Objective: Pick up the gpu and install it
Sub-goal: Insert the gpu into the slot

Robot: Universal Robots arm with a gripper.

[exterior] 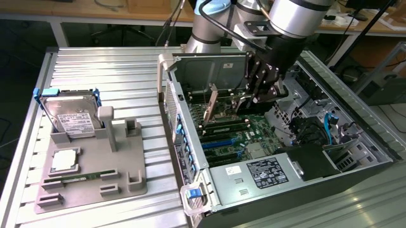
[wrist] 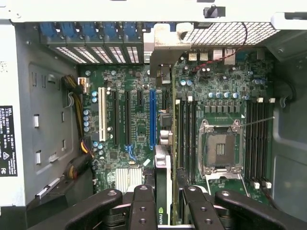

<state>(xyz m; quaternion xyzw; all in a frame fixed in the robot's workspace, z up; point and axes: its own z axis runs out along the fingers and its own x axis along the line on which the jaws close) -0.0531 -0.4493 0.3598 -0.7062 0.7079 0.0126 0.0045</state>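
Black metal fingers (wrist: 144, 208) of the gripper (wrist: 165, 211) are opening around the gpu (wrist: 163, 182), a thin flat expansion card with a pale metal end bracket, standing on edge between the pads. In the wrist view the card runs edge-on away from the fingers, its long axis in line with the expansion slots, and its pale bracket (wrist: 163, 45) reaches the rear wall of the grey open computer case (wrist: 21, 96). The card stands upright over the green motherboard (wrist: 139, 129), between the blue expansion slot (wrist: 152, 117) and the black memory slots (wrist: 184, 129); whether it is seated I cannot tell. Close around it are a white slot (wrist: 101, 117), the silver processor socket (wrist: 219, 148) and a bundle of yellow and black cables (wrist: 79, 120).

In the exterior view the gripper (exterior: 263, 97) reaches down into the case (exterior: 304, 190), with the card (exterior: 212, 102) standing tilted beside it. Well apart, on the ribbed metal table (exterior: 108, 66), a grey plastic holder tray (exterior: 120, 180) carries a silver hard drive with a white label (exterior: 73, 118), a square silver processor (exterior: 64, 159) and a narrow green memory stick (exterior: 79, 177)
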